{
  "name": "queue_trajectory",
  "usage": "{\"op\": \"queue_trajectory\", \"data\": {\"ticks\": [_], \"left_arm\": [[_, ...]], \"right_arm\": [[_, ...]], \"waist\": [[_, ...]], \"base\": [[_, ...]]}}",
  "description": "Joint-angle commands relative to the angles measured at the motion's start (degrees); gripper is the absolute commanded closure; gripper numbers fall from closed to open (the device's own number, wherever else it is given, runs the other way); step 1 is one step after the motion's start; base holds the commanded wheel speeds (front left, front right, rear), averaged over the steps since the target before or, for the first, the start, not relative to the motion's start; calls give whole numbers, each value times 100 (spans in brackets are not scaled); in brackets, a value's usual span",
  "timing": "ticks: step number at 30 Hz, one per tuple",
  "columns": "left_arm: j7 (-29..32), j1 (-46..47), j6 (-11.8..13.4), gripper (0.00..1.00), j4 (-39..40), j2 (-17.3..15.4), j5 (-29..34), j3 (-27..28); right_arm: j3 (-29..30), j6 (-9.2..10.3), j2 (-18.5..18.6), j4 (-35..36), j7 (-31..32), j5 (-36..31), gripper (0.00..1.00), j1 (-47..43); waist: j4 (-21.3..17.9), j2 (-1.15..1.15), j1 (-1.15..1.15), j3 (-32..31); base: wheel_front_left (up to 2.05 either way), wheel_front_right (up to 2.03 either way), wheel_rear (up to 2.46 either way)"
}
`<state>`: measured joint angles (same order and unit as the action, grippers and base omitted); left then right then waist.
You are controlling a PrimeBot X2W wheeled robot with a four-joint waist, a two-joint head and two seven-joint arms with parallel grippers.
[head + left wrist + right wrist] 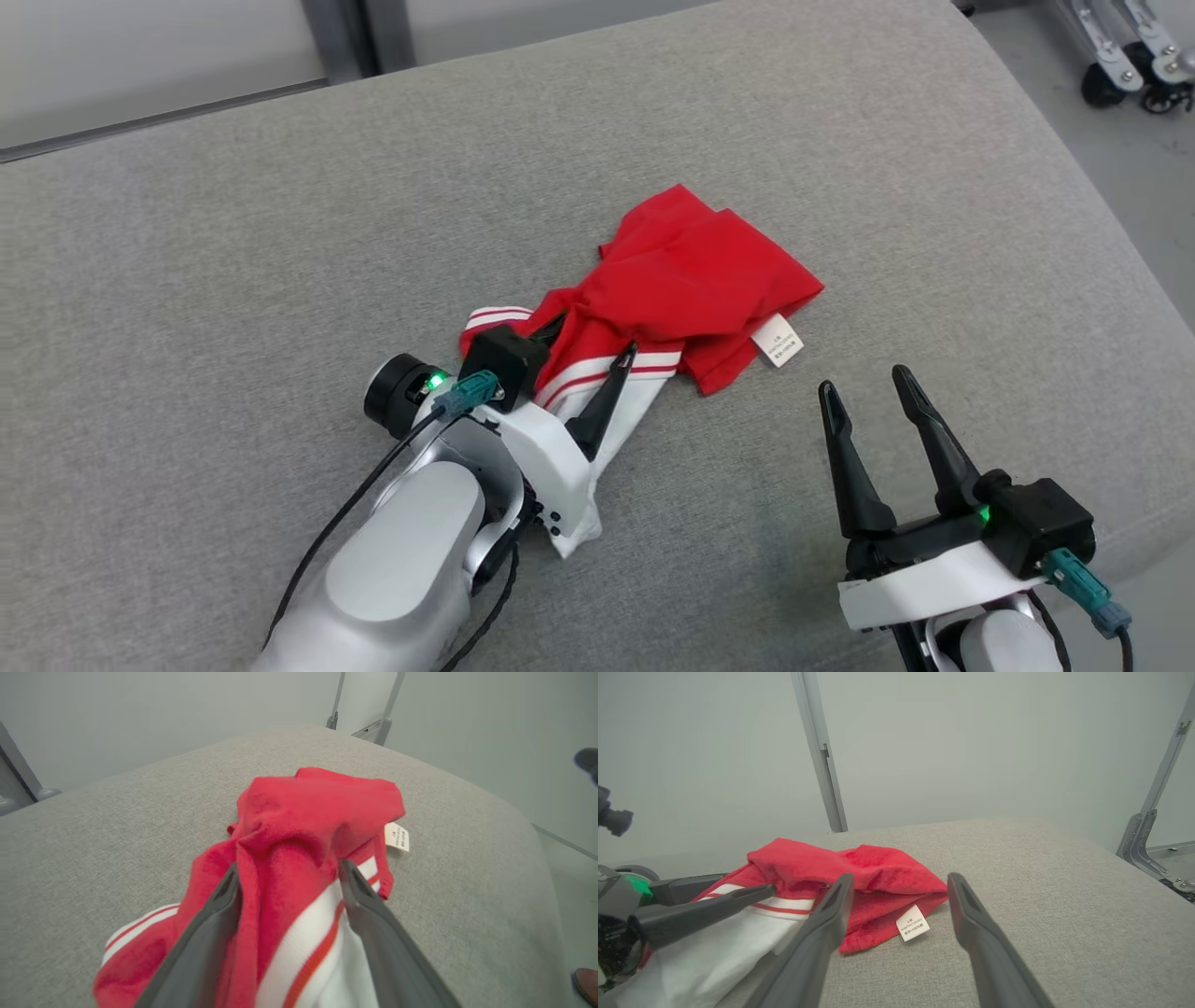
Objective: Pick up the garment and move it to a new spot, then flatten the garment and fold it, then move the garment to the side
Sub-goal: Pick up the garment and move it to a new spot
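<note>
Loosely bunched red-white garment (700, 271), left end effector (289, 867) released astride it — right end effector (864, 380) released

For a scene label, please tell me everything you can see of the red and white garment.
The garment is soft knit cloth, red with a white part and red-striped white bands. It lies crumpled on the grey table top, with a small white label sticking out at its right edge. The left gripper straddles its striped part, jaws open, cloth bunched between them.

One garment (691, 271), one label (778, 340), one table top, two tools: left tool (596, 338), right tool (864, 380).
</note>
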<state>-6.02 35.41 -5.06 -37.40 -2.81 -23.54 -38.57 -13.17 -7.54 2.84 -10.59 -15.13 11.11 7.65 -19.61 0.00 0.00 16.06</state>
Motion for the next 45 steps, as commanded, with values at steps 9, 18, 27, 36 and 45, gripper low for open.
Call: {"op": "queue_trajectory", "data": {"ticks": [9,18,27,36,45], "left_arm": [[-910,-831,174,0,1161,-25,-1094,73],[-914,-2758,706,0,2569,-26,5,2025],[-914,-3766,875,0,3323,-31,1334,3029],[-914,-4260,928,0,3671,-17,1578,3330],[-914,-4547,998,0,3460,-15,1590,3012]], "right_arm": [[50,10,11,-77,-3,-243,0,-241],[-41,10,13,-153,-3,-274,0,-475],[-31,10,11,-162,-3,-245,0,-603],[71,10,13,-91,-3,-345,0,-766],[40,10,12,-251,-3,-313,0,-1009]], "waist": [[1206,0,0,-835],[2012,0,0,-1321],[2202,0,0,-1379],[2108,0,0,-1380],[2081,0,0,-1557]], "base": [[0,0,0],[0,0,0],[0,0,0],[0,0,0],[0,0,0]]}}
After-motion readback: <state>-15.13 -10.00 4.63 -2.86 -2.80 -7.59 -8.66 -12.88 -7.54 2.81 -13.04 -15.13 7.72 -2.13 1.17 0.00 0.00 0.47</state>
